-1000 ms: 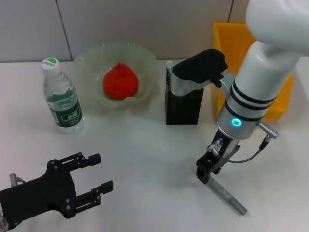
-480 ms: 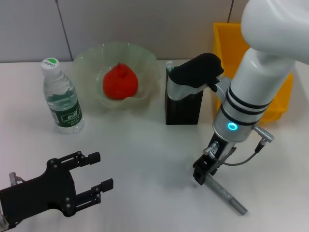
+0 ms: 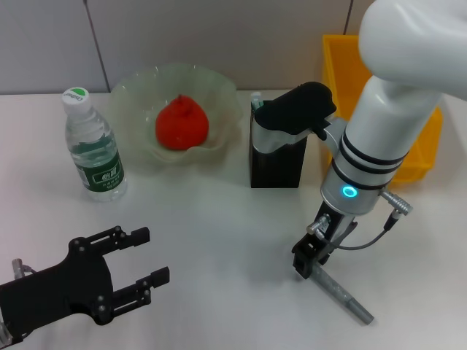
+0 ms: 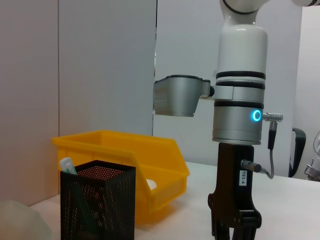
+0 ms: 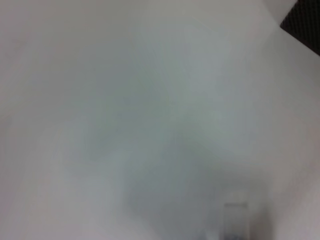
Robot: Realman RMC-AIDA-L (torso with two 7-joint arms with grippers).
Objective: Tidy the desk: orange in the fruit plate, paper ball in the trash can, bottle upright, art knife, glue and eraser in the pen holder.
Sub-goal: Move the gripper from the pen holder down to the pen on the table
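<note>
White desk: right gripper (image 3: 305,264) is down at the far end of the grey art knife (image 3: 340,293), its grip undeterminable; judged best gripped squarely before lifting to the pen holder (image 3: 277,160); left gripper (image 3: 146,257) idles open, empty, near the front.

Red-orange orange (image 3: 182,122) in pale-green plate (image 3: 139,91); yellow can (image 3: 343,58); black mesh holder (image 3: 277,164); green-labelled clear bottle (image 3: 93,149).

small white sticker on the right gripper (image 4: 235,231) body, digits possibly "103-4", bottle (image 3: 93,146) label print too small to read
</note>
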